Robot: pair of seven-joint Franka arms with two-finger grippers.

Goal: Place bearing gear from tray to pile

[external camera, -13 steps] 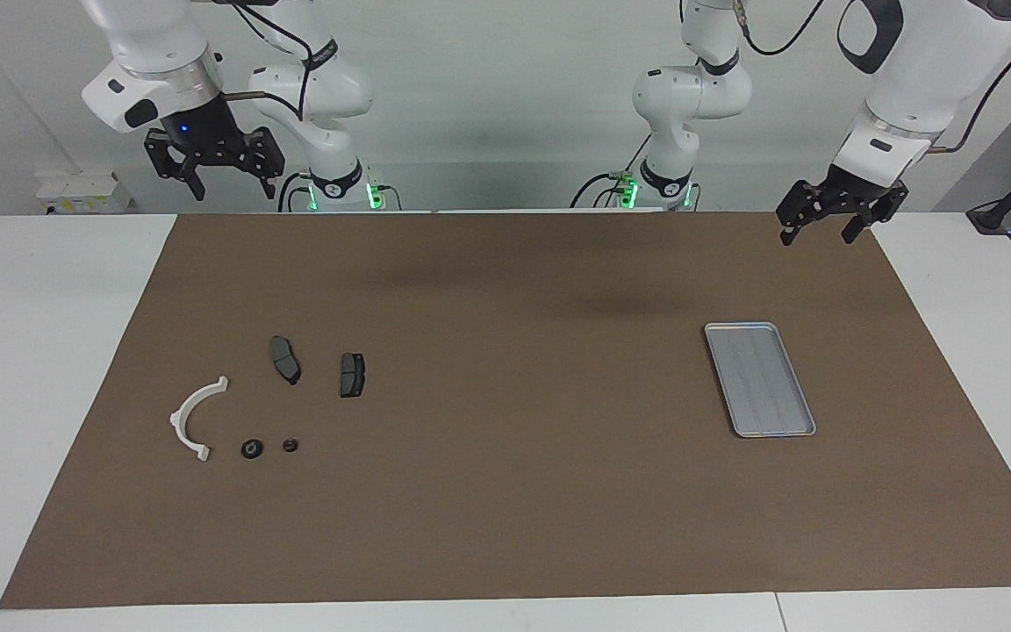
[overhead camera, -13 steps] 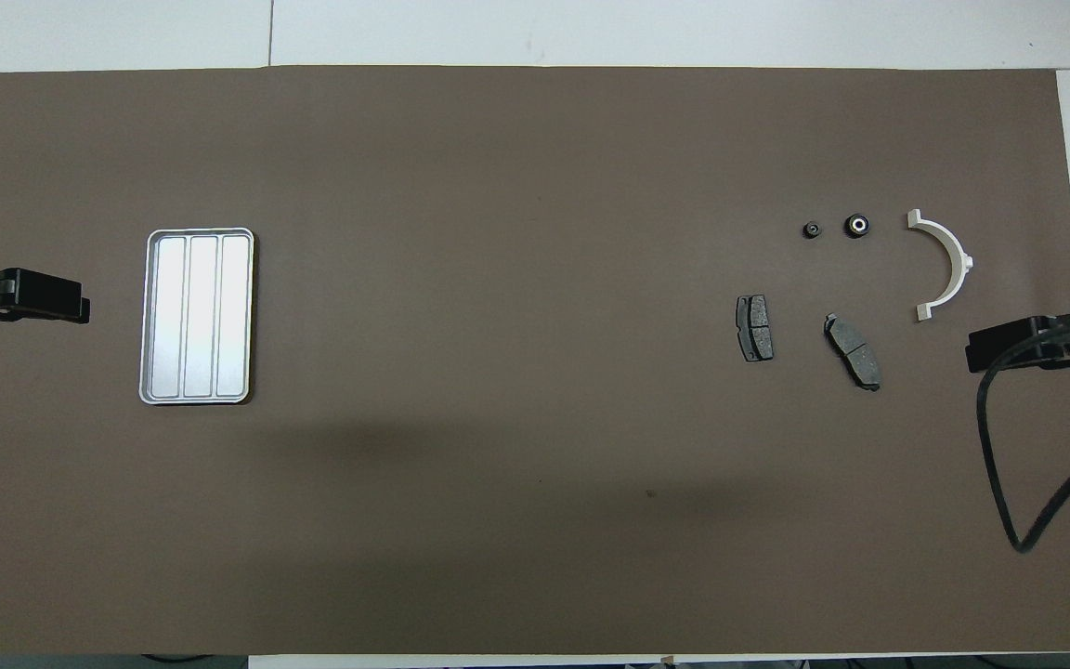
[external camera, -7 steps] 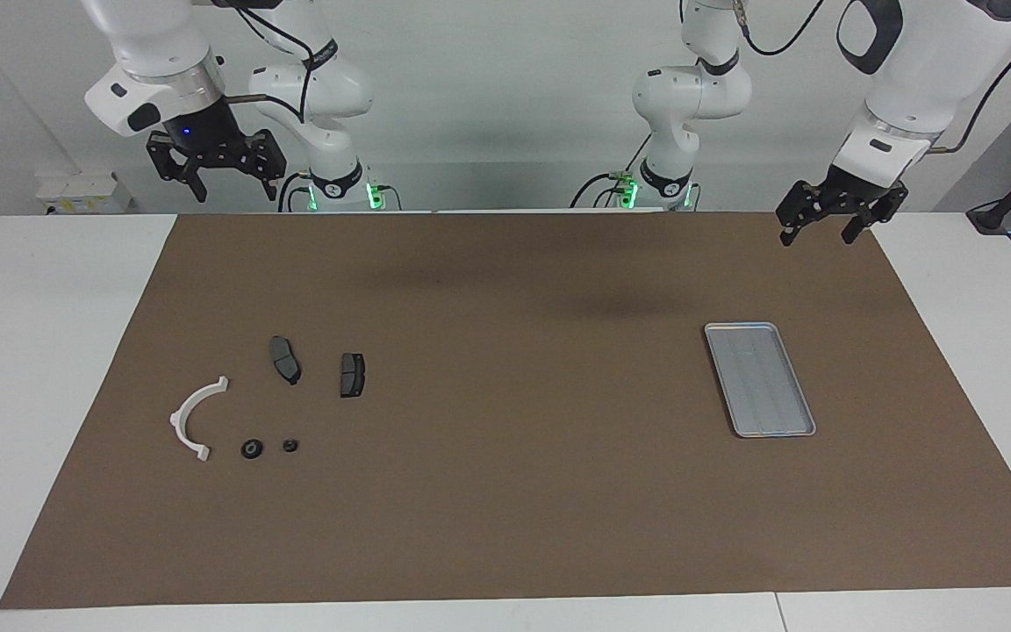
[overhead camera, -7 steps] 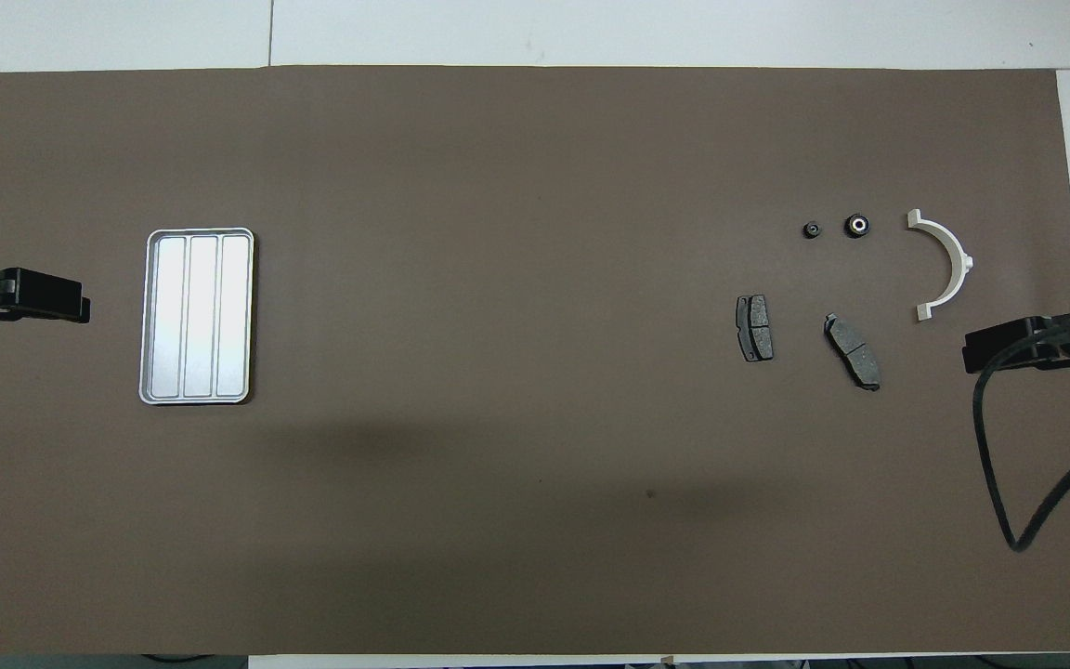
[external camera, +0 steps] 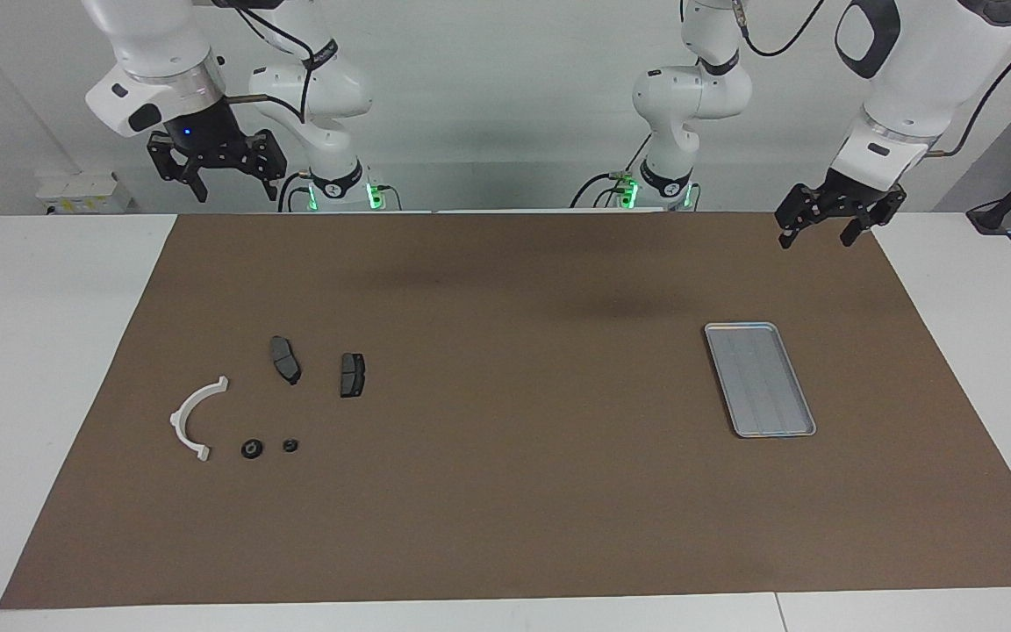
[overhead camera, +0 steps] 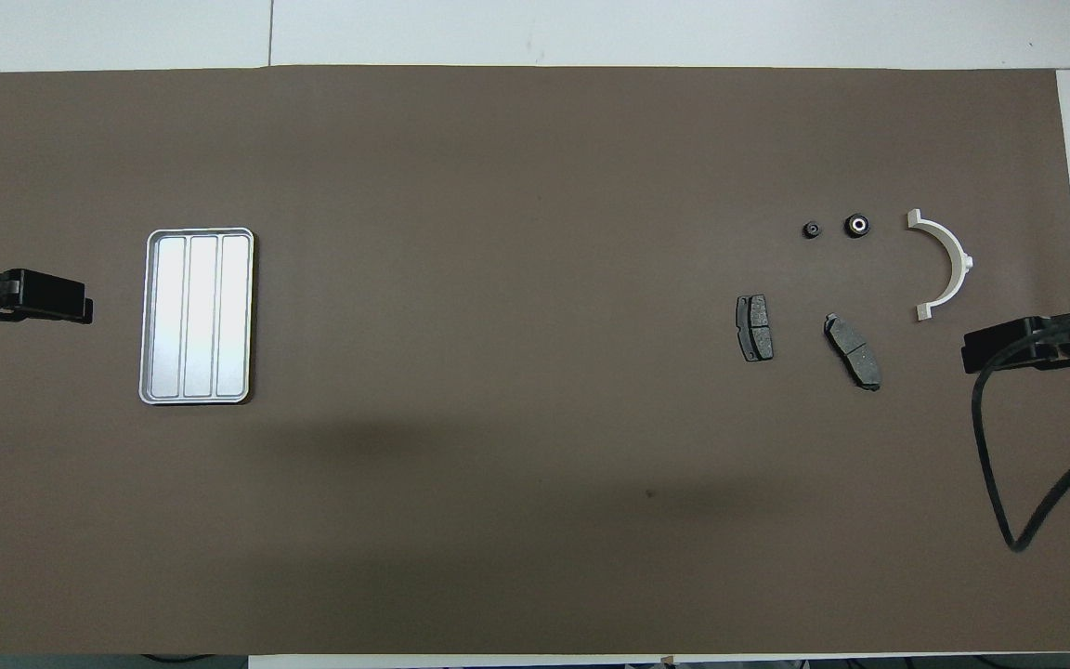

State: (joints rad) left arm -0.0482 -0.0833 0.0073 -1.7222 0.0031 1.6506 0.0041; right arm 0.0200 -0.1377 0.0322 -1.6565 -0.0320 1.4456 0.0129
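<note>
Already off the tray, two small dark round parts lay on the brown mat (external camera: pixel 505 491) among the pile: the larger bearing gear (external camera: pixel 251 448), with a pale centre seen from overhead, and just beside it a smaller round part (external camera: pixel 290 446). Both sat farther from the robots than the two dark brake pads (external camera: pixel 285 359), and beside the white half-ring bracket (external camera: pixel 195 420), which lay toward the right arm's end of the table. None of these parts touched another. The gear looked rigid, compact and probably heavy for its size, likely smooth and ready to roll if tipped on edge; a grip across its outer rim from straight above seemed the safest hold. The silver tray (external camera: pixel 738 332) lay well apart, toward the left arm's end, and its ridged floor held nothing. By that layout the placing seemed finished. The right gripper (external camera: pixel 218 181) hung high over the mat at the right arm's end, jaws spread and holding nothing. The left gripper (external camera: pixel 828 226) hung over the mat's end beside the tray, fingers also apart and empty; both arms waited
</note>
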